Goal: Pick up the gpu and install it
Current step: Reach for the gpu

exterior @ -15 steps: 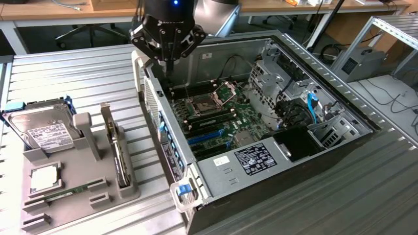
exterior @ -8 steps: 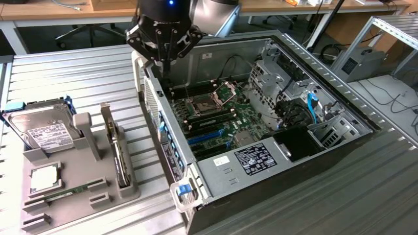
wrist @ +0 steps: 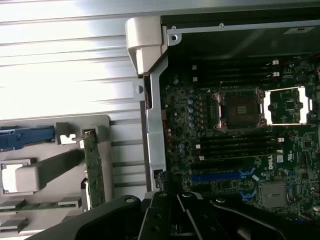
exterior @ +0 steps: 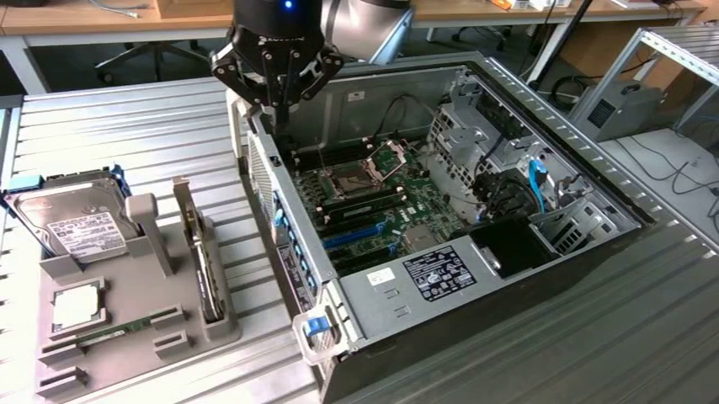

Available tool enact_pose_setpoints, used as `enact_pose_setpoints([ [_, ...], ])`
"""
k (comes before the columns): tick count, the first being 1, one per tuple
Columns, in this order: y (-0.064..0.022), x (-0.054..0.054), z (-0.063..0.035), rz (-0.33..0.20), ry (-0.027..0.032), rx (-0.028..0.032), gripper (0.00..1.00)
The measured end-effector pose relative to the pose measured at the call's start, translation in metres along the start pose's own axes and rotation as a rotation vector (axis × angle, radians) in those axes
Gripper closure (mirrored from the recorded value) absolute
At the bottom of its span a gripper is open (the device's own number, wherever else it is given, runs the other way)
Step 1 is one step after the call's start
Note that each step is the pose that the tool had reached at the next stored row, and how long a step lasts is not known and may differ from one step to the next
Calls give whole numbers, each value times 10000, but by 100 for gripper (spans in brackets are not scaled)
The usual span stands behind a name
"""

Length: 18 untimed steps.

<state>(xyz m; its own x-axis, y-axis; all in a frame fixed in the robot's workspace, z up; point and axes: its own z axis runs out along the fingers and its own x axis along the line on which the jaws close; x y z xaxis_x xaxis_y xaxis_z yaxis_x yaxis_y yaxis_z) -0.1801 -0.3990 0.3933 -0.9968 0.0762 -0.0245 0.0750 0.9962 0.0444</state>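
Jaws pressed together, gripping nothing — the gripper [exterior: 278, 101] hovers over the far end of the open computer case's [exterior: 388, 296] left wall; the gpu [exterior: 204, 252] stands on edge in the gray holder [exterior: 133, 358].

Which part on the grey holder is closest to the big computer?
The gpu, the long thin card standing on edge beside the case; the hard drive and RAM stick sit farther off.

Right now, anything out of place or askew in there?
Nothing spilled or damaged. One oddity: the silver metal CPU socket frame on the green motherboard stands flipped open. The thin flat GPU card stands on edge in its grey holder tray.
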Motion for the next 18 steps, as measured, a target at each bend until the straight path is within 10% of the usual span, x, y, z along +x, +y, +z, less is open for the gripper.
enact_pose_setpoints([
  [18, -14, 187, -5, 0, 1, 0, 89],
])
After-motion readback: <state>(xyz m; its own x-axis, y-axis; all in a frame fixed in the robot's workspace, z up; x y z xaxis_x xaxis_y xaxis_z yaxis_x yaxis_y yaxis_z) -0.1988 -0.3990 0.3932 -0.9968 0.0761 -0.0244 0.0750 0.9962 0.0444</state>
